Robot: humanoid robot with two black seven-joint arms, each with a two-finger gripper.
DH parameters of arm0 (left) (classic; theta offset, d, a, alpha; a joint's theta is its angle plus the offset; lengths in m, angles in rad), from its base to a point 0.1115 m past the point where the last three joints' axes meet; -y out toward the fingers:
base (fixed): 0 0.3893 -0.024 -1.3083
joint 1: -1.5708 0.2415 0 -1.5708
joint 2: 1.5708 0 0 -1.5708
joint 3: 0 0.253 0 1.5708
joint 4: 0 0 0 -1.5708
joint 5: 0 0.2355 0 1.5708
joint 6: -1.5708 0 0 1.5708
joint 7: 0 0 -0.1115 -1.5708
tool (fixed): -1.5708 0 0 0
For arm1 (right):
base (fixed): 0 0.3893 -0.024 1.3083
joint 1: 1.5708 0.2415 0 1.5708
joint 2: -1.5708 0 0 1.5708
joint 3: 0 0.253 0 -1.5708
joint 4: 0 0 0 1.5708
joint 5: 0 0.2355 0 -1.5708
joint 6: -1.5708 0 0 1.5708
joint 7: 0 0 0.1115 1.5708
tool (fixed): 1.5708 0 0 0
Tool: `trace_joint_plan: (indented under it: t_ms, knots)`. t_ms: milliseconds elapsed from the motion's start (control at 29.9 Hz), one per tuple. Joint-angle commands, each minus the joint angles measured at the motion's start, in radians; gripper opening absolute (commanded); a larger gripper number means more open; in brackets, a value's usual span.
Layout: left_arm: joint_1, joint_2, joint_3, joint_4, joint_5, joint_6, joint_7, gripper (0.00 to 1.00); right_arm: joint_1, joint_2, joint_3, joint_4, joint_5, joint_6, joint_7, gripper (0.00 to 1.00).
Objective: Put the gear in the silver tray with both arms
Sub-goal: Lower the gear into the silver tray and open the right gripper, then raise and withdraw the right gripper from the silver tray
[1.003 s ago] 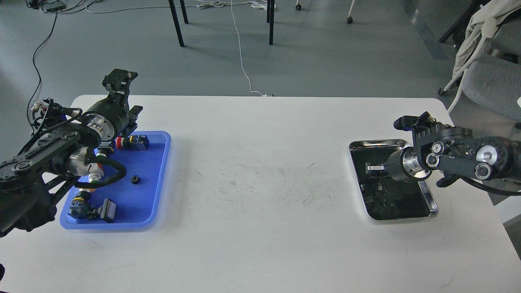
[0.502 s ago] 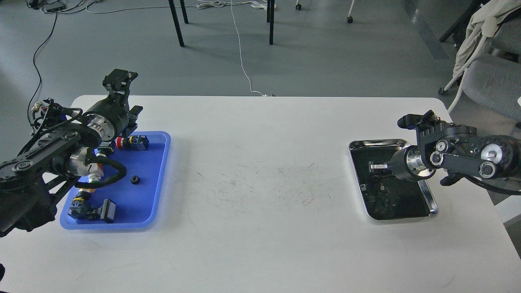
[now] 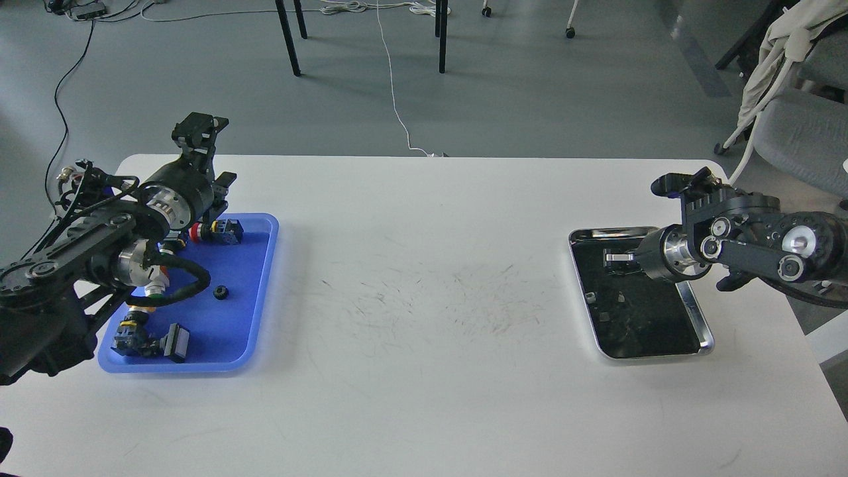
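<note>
A small black gear (image 3: 220,292) lies on the floor of the blue tray (image 3: 262,285) at the left. The silver tray (image 3: 702,324) sits at the right, with a dark reflective bottom. My left gripper (image 3: 199,131) is raised above the blue tray's far edge, up and left of the gear and apart from it. Its fingers are dark and cannot be told apart. My right gripper (image 3: 615,258) points left over the far part of the silver tray. It shows dark against the tray's bottom, so its state is unclear. Nothing is seen in either gripper.
The blue tray also holds a red-capped button part (image 3: 213,231) at the far end and a dark block-like part (image 3: 152,343) at the near end. The white table (image 3: 424,318) is scuffed in the middle. A grey chair (image 3: 801,132) stands beyond the right corner.
My right arm has drawn back to the right and slightly away, its gripper still over the silver tray. My left gripper has shifted slightly right. The gear has not moved.
</note>
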Motion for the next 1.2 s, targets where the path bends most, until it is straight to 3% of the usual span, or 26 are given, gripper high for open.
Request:
trace_joint_plan:
  t_ms: [0,167,268,368,535,635,803,970,1170]
  knots:
    - [-0.001,0.0,-0.002,0.002,0.0,0.0,0.0,0.98,-0.008,0.008,-0.001,-0.011,0.0,-0.002,0.0,0.17]
    - [-0.003,0.0,-0.002,0.003,0.0,0.0,0.0,0.98,-0.01,0.011,-0.001,-0.009,0.0,-0.002,0.0,0.2]
    - [-0.003,-0.001,-0.003,0.003,0.0,0.0,0.0,0.98,-0.011,0.015,0.001,-0.009,0.002,-0.002,0.0,0.37]
    - [-0.003,0.0,-0.003,0.003,0.0,0.0,-0.001,0.98,-0.01,0.015,0.001,-0.006,0.003,-0.002,0.0,0.6]
    - [-0.004,-0.001,-0.003,0.005,0.001,0.0,-0.001,0.98,-0.007,0.015,0.007,-0.005,0.005,-0.001,0.002,0.72]
    - [-0.004,0.0,-0.003,0.005,0.001,0.0,-0.001,0.98,-0.002,0.01,0.068,-0.006,0.008,-0.001,0.0,0.93]
    - [-0.009,0.002,-0.003,0.005,0.003,0.0,0.0,0.98,-0.002,-0.005,0.26,-0.002,0.017,-0.001,0.002,0.93]
    - [-0.018,0.012,-0.008,0.002,0.0,0.022,0.011,0.98,-0.048,-0.034,0.611,-0.009,0.037,-0.007,0.002,0.94]
    - [-0.019,0.115,-0.011,-0.061,-0.002,-0.003,0.012,0.98,-0.181,-0.089,0.996,-0.025,0.501,0.006,-0.009,0.94]
